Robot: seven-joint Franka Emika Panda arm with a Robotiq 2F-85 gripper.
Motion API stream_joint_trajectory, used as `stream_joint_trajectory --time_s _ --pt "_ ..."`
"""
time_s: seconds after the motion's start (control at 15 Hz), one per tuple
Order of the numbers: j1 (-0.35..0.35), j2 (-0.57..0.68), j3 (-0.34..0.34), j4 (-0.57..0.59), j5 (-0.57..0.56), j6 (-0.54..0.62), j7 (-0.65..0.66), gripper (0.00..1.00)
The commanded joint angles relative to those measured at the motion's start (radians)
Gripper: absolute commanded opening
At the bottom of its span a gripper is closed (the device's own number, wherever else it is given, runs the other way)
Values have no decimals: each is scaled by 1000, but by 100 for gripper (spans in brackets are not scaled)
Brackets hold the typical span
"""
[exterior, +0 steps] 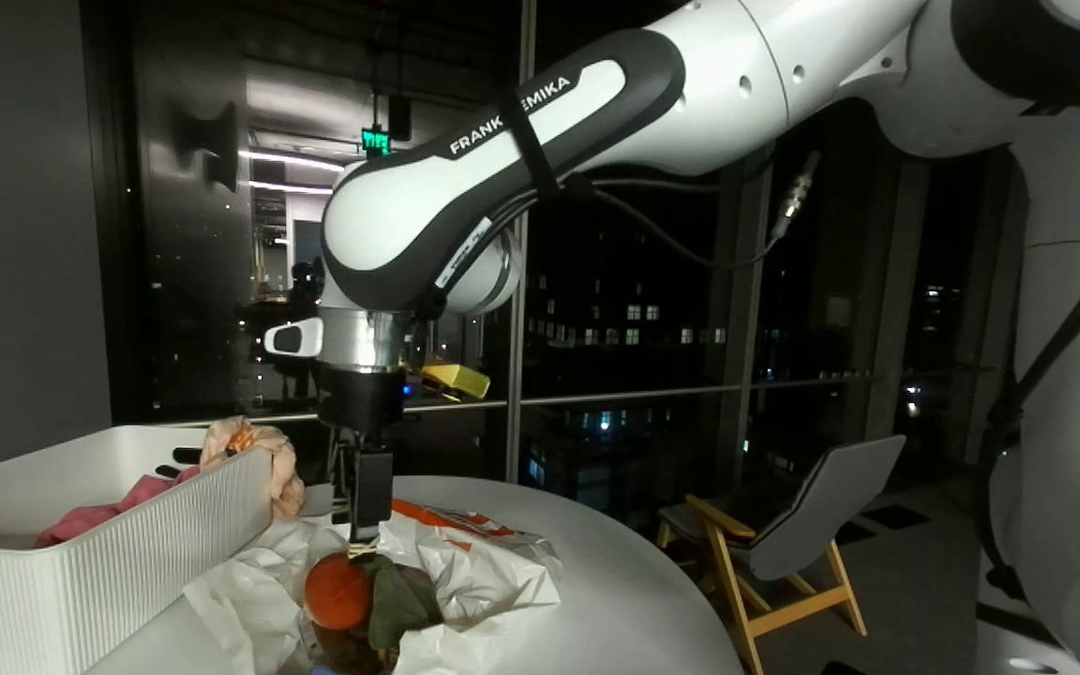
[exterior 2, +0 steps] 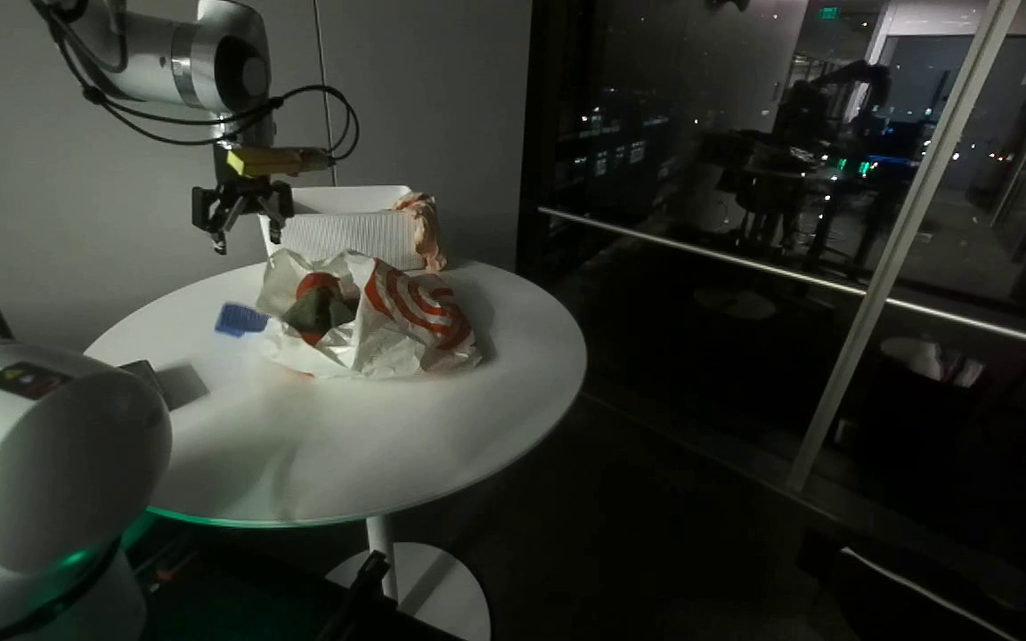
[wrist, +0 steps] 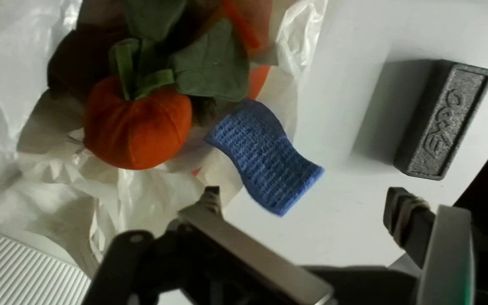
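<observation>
Wrist view: jaws wide apart, holding nothing; fingertips (wrist: 392, 205) well spread, with bare bench (wrist: 333, 224) in sight through the gap.
Height: hanging above the bench in an exterior view, seemingly near the white bin (exterior 2: 344, 237); true gap hard to tell.
Blue sponge (wrist: 265, 156): nearest to the jaws by look; lying in a wave, one end over the edge of the plastic bag (wrist: 151, 199), the other over bare bench. Probably soft: best straddled across the narrow width, centred before any squeeze, then pinched lightly.
Plastic bag: crumpled, thin, red-printed; likely to snag. Come straight down, clear of the loose folds, and check for film caught in the pinch.
Orange plush (wrist: 138, 127): nestled in the bag under green leaves (wrist: 210, 63), near the sponge but apart; avoid brushing with a finger on the way down.
Grey block (wrist: 443, 123): standing on the bench, well apart from the sponge; allow room there when turning the wrist.
Peach cloth (exterior: 263, 459): draped over the bin's rim; pass well above.
</observation>
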Motion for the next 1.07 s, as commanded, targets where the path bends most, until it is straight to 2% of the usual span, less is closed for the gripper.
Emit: stream_joint_trajectory --time_s 0.0,0.07,0.27,0.47,0.53,0.87,1.0 --pt "40 -20 2 -30 -103 41 95 100" --pt "28 -1 -6 -6 -41 0 40 100" --pt "45 -1 0 -16 -88 19 81 100" --pt "46 -1 0 -17 -90 20 83 100" --pt "46 14 2 -26 -54 21 77 100" --pt "42 16 18 -195 156 41 96 100" --pt "47 12 24 -286 200 105 126 100"
